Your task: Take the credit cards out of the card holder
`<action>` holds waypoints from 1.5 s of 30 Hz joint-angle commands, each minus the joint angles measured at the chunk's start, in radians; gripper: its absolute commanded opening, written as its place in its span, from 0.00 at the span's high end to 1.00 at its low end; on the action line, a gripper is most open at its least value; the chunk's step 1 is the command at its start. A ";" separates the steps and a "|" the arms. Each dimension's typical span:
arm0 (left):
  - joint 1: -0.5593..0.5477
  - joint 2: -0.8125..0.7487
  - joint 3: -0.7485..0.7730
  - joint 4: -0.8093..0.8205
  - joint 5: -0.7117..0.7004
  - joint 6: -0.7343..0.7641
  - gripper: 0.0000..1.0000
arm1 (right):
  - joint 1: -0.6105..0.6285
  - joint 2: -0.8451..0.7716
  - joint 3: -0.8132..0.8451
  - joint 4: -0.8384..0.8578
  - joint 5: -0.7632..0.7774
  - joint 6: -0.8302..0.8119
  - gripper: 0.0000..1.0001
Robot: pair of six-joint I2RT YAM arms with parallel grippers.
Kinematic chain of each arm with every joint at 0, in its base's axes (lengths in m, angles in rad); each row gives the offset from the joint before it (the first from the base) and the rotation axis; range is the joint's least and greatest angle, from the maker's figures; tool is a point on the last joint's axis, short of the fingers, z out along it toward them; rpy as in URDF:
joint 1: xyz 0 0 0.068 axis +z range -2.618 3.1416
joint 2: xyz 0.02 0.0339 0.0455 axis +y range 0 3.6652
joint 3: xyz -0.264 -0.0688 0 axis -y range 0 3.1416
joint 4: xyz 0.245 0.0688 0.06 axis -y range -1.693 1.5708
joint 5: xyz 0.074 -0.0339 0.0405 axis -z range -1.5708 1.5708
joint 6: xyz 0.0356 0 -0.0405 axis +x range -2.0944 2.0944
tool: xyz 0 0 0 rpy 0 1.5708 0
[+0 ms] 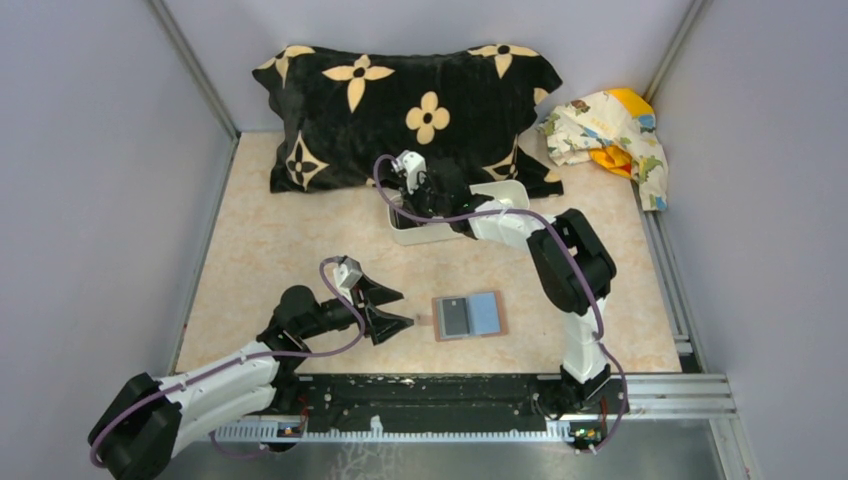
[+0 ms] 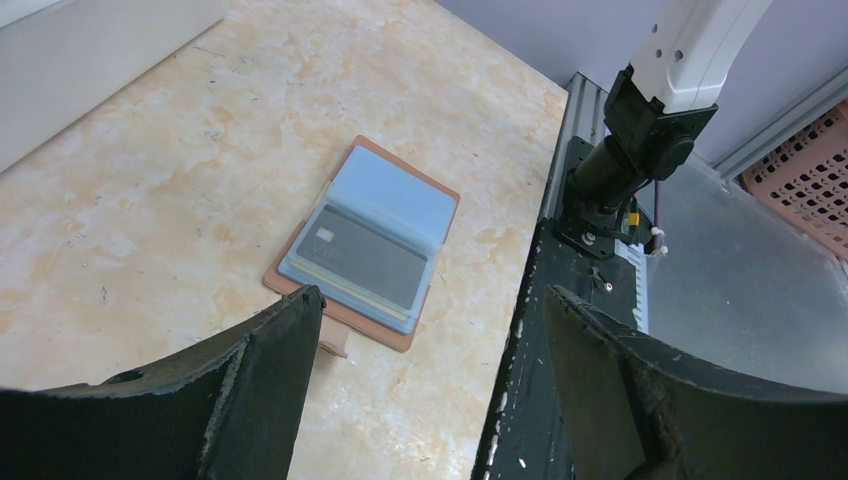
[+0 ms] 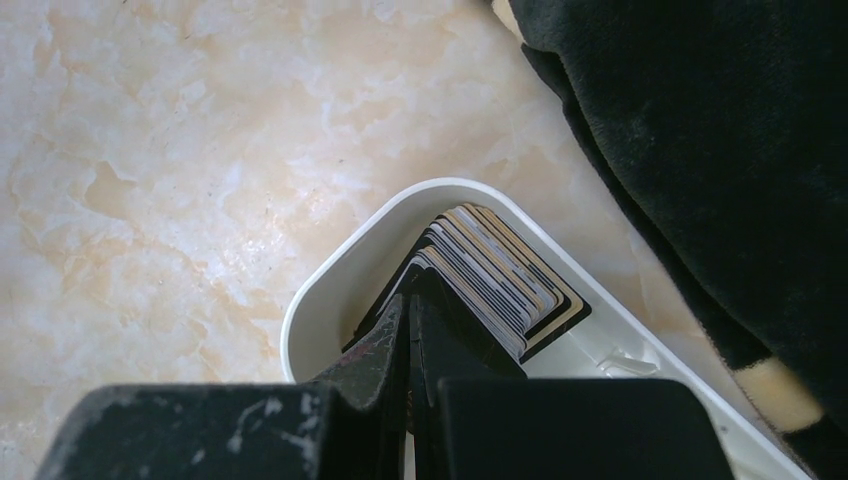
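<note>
The card holder [image 1: 469,316] lies open on the table, brown rim, light blue inside, and a dark grey credit card [image 1: 453,317] sits in its left page. The left wrist view shows the holder [image 2: 400,195] and that card [image 2: 360,258] too. My left gripper [image 1: 403,308] is open and empty just left of the holder, and its jaws stand wide in the left wrist view [image 2: 432,295]. My right gripper [image 1: 407,198] reaches into the white tray [image 1: 505,190]. In the right wrist view the right gripper [image 3: 410,288] is shut and empty over a stack of several dark and tan cards [image 3: 500,270].
A black pillow with tan flowers [image 1: 400,100] lies right behind the tray and fills the right wrist view's upper right [image 3: 720,130]. A patterned cloth [image 1: 610,130] lies at the back right. The black rail [image 1: 430,400] runs along the near edge, and the right arm's base [image 2: 640,130] stands at its right end.
</note>
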 commanded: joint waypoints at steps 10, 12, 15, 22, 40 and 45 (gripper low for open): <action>-0.004 -0.020 -0.015 -0.005 -0.011 0.018 0.13 | -0.004 0.012 0.112 0.011 0.031 -0.009 1.00; -0.004 -0.030 -0.017 -0.015 -0.015 0.018 0.13 | -0.006 0.029 0.113 0.016 0.031 -0.006 1.00; -0.004 -0.038 -0.019 -0.022 -0.018 0.018 0.13 | -0.011 0.049 0.120 0.025 0.027 0.004 1.00; -0.004 -0.040 -0.019 -0.027 -0.020 0.018 0.13 | -0.013 0.077 0.127 0.028 0.016 0.007 1.00; -0.004 -0.020 -0.028 -0.015 -0.066 0.017 0.11 | -0.013 -0.167 0.034 0.137 -0.036 0.037 1.00; -0.004 -0.030 -0.004 -0.110 -0.152 -0.006 0.01 | -0.014 -0.325 -0.067 0.202 0.094 0.093 0.96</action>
